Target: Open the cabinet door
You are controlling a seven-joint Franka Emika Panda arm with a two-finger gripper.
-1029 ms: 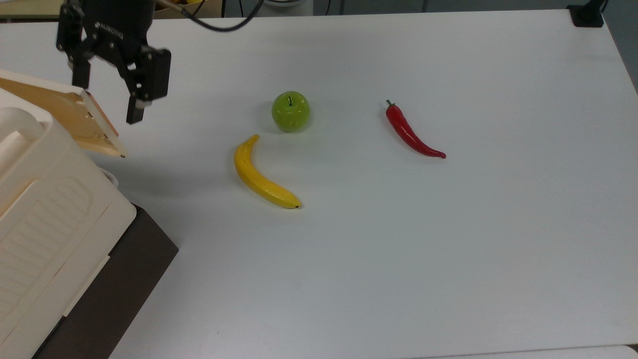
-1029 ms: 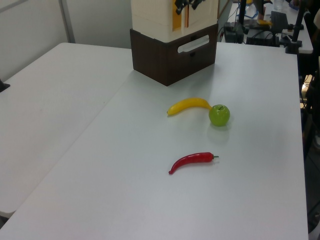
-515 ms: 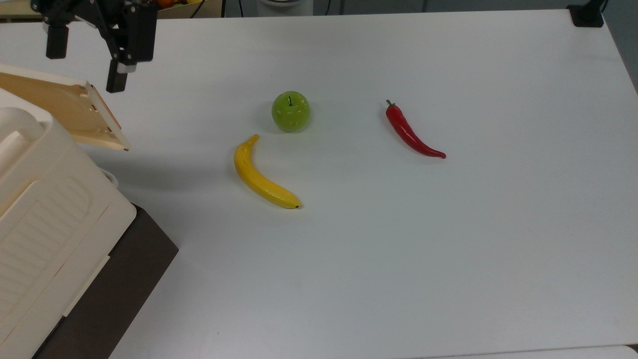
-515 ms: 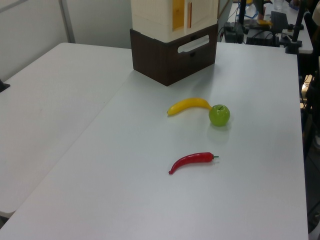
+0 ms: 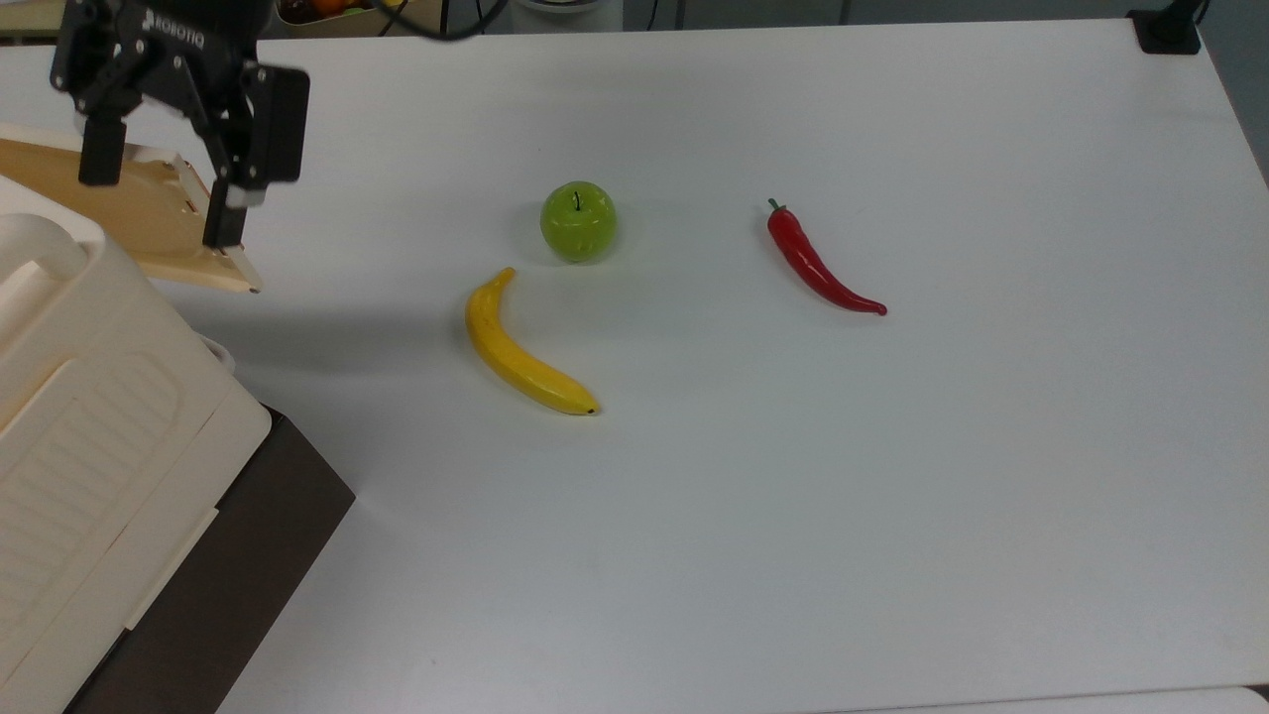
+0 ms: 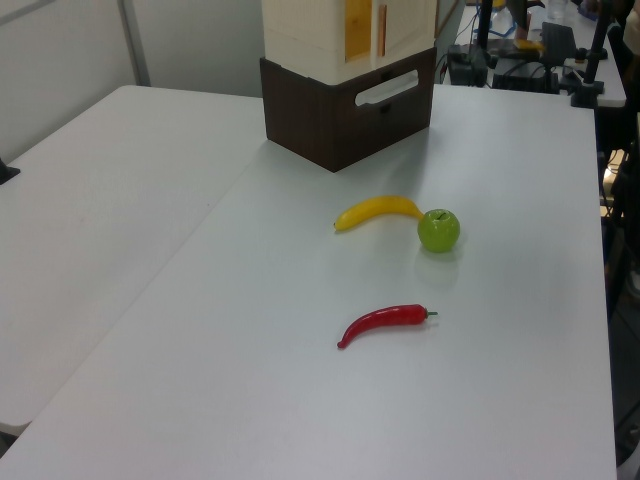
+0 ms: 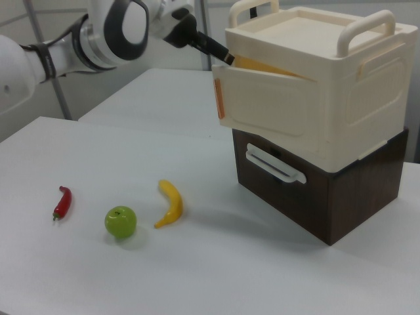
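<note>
The cabinet is a large cream box on a dark brown base at the top view's left edge. Its cabinet door, with a tan face and pale rim, stands swung partly outward. My black gripper hangs open over the door, one finger above the tan face and the other at its free outer edge. From the right view, the gripper reaches down to the top edge of the ajar cabinet door on the cabinet. The left view has the cabinet at the table's far end.
On the white table lie a yellow banana, a green apple and a red chilli, all to the top view's right of the cabinet. The brown base carries a pale handle.
The gripper pulled away from the door's edge toward the top view's upper left, then came back down over the door. The door swung slightly further out early on.
</note>
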